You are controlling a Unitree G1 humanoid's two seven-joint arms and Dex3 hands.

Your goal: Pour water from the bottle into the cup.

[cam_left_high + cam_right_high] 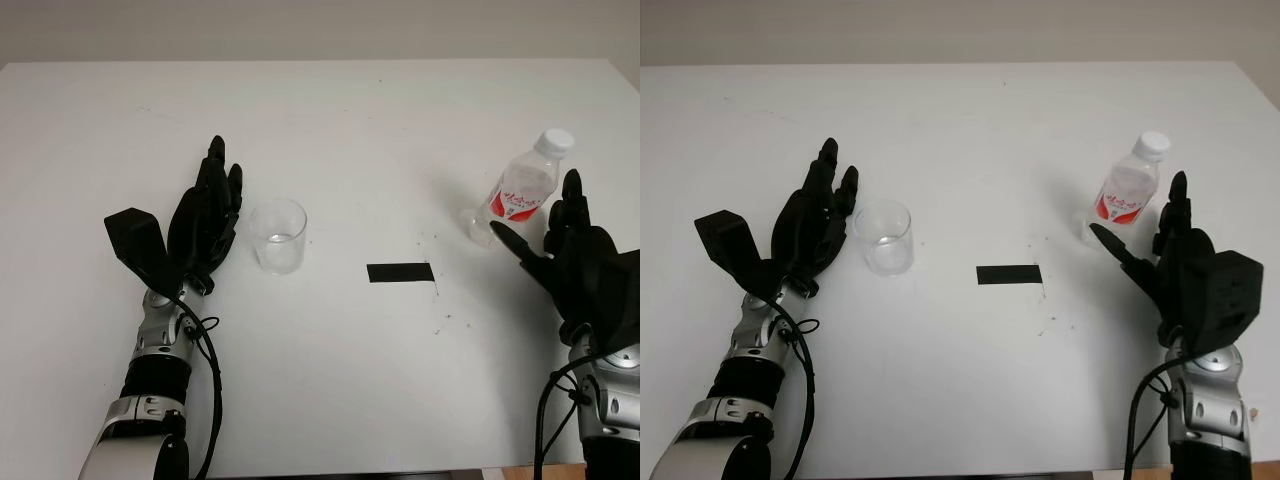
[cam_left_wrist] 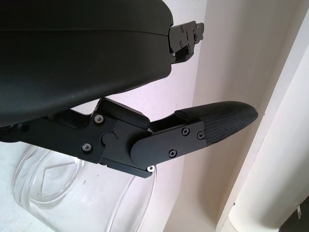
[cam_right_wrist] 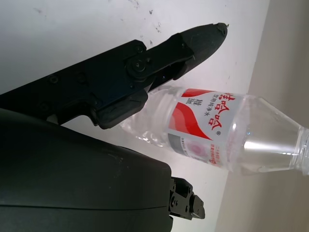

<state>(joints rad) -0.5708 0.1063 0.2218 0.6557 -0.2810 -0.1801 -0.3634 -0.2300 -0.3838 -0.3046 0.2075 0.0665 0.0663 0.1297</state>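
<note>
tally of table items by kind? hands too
Bottle: 1
Cup: 1
Black tape strip: 1
Robot hands: 2, left hand open beside the cup, right hand open beside the bottle
Total: 5

Bare table (image 1: 400,160) lies between cup (image 1: 277,235) and bottle (image 1: 522,187); only flat black tape (image 1: 400,272) there.

Left hand (image 1: 205,215) and right hand (image 1: 570,250) both open, raised at the table's sides

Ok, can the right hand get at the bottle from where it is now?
Probably yes. The right hand is open, just beside the upright bottle, with nothing between them; the cup and black tape sit well away.
</note>
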